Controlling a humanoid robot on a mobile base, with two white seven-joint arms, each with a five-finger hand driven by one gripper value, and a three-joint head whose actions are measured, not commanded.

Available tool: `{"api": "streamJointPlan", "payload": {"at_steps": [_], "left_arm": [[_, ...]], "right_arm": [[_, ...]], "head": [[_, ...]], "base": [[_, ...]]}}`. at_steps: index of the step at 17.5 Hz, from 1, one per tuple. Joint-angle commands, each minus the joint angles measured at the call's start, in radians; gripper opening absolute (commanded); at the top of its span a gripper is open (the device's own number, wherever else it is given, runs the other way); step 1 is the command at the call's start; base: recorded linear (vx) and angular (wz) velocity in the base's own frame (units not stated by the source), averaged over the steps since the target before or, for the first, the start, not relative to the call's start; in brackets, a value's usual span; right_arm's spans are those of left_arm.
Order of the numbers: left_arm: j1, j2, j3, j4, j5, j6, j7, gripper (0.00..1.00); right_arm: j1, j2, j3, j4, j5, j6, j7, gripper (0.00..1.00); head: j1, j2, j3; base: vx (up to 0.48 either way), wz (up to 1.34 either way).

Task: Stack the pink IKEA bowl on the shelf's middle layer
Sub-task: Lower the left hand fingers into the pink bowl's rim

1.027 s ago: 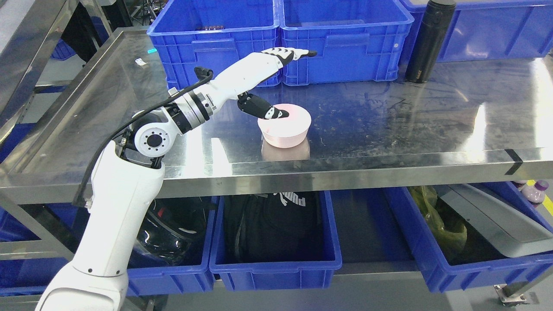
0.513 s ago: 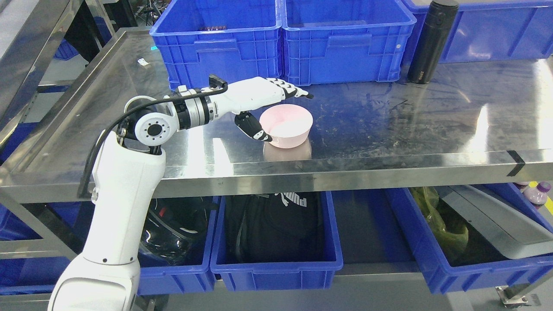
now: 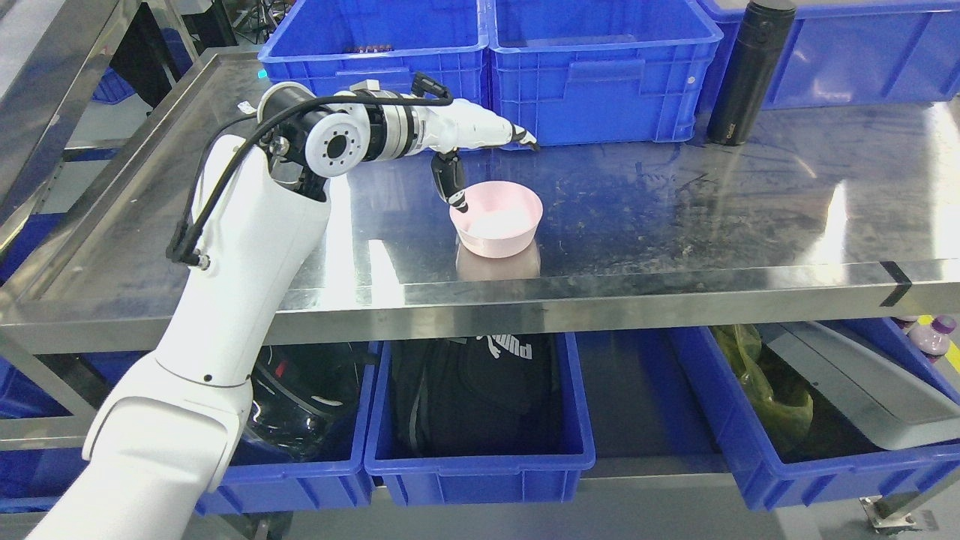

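The pink bowl (image 3: 496,228) sits upright on the steel shelf (image 3: 675,217), toward its near edge and left of middle. Just behind it, the left hand (image 3: 480,142) hovers empty, fingers stretched rightward, thumb pointing down to the bowl's far-left rim. So the bowl lies below and slightly nearer than the hand. Farther back stand blue crates (image 3: 592,75).

- The pink bowl (image 3: 496,228) stands upright on the steel shelf (image 3: 675,225).
- The left hand (image 3: 480,139) is above the bowl's left rim, fingers stretched out, thumb pointing down to the rim.
- Blue bins (image 3: 487,67) stand behind.
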Motion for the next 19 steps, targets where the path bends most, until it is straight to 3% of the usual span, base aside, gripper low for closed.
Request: {"api": "streamJointPlan", "payload": {"at_steps": [1,9,13,19], "left_arm": [[-0.025,-0.036,-0.176,0.2,-0.087,-0.021,-0.006,0.98],[-0.019,-0.13,-0.108,0.263,-0.094,-0.021,0.003,0.91],[-0.08,-0.189,-0.051,0.263,-0.092,-0.016,-0.003,0.91],[-0.163,-0.189,-0.048,0.26,-0.078,-0.007,-0.018,0.91]], "right_arm": [[0.0,-0.017,0.005,-0.017,-0.001,-0.001,-0.001,1.0],[0.0,-0.017,0.005,-0.017,-0.001,-0.001,-0.001,1.0],[0.0,-0.017,0.005,-0.017,0.001,-0.001,-0.001,1.0],[0.0,-0.017,0.005,-0.017,-0.001,-0.001,-0.001,1.0]], "head": [[0.0,0.0,0.0],[0.0,0.0,0.0],[0.0,0.0,0.0],[0.0,0.0,0.0]], "base": [[0.0,0.0],[0.0,0.0],[0.002,0.03],[0.005,0.01]]}}
